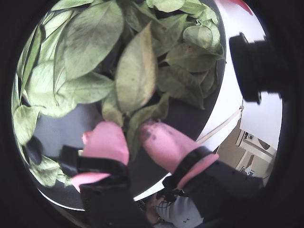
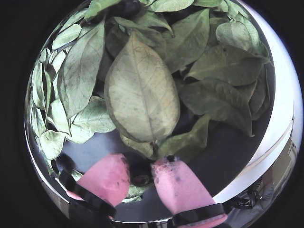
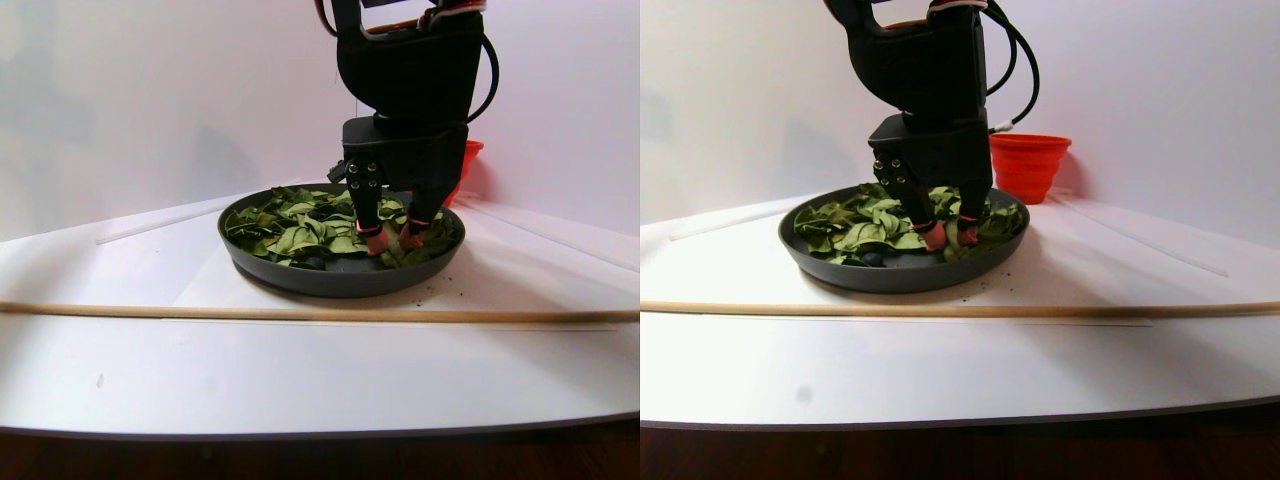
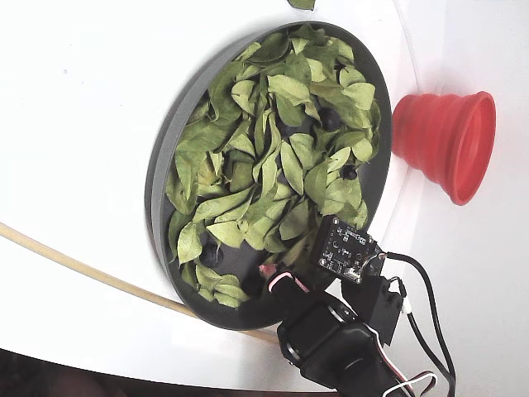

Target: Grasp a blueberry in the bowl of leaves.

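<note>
The bowl (image 4: 169, 153), a wide shallow dark grey dish, sat on the white table (image 3: 300, 370) beside a red cup (image 4: 446, 145). Green leaves (image 4: 273, 157) filled it, with dark blueberries (image 4: 329, 117) showing between them. The black arm (image 3: 410, 70) stood upright over the bowl's near side, its pink-tipped gripper (image 2: 141, 176) slightly parted among the leaves, flanking a small dark blueberry (image 2: 141, 179).
</note>
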Controlling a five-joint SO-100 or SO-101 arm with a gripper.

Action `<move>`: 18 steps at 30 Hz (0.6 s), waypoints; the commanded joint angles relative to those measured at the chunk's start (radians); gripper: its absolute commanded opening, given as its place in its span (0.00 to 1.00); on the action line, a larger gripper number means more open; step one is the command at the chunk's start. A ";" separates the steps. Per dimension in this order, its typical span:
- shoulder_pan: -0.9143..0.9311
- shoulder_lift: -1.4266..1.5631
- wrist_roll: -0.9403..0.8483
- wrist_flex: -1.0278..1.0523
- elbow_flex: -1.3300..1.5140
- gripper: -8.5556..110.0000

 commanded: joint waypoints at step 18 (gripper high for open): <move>0.014 -0.055 -0.025 -0.002 -0.005 0.22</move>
